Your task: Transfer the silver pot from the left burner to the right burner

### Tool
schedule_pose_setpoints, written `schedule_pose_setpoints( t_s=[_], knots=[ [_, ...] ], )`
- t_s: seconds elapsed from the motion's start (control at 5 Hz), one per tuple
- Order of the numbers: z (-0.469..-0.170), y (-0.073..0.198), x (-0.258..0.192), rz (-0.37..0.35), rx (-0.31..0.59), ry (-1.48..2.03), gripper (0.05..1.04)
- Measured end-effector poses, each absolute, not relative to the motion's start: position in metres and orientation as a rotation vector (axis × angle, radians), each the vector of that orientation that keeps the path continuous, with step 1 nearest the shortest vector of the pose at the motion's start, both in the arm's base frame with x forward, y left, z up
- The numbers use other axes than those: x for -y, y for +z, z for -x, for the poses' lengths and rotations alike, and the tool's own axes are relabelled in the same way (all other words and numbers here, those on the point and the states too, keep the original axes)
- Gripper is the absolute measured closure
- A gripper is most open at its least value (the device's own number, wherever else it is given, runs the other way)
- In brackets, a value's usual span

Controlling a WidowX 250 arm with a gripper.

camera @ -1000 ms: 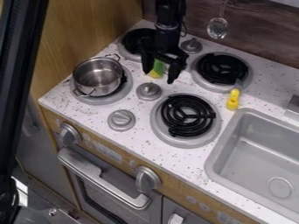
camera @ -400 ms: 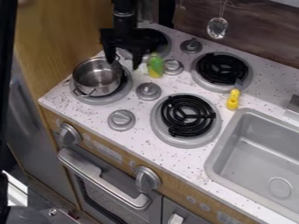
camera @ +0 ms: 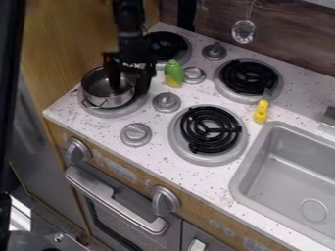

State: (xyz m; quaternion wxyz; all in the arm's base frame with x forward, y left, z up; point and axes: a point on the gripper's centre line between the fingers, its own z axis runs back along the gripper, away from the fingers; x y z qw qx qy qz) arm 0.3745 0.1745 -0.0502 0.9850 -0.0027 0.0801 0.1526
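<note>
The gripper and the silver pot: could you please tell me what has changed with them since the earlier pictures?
The gripper moved left, then down to the silver pot, its open fingers now at the pot's right rim. No hold on the pot is visible. The pot stayed on its burner; the green-and-yellow object stayed too.

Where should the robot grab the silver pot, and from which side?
Probably the rim of the silver pot, on the picture's right side, from straight above. The pot stands upright with its top open, so the pincer could put one finger inside and one outside.
</note>
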Motion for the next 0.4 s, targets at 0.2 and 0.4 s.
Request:
schedule_pose_setpoints(
  t_s=[0.2, 0.4],
  knots=[
    [-0.3774, -0.0531, -0.1701, 0.002, -0.132, 0.293, 0.256],
    [-0.3776, -0.0520, -0.1654, -0.034, -0.123, 0.251, 0.527]
  ],
)
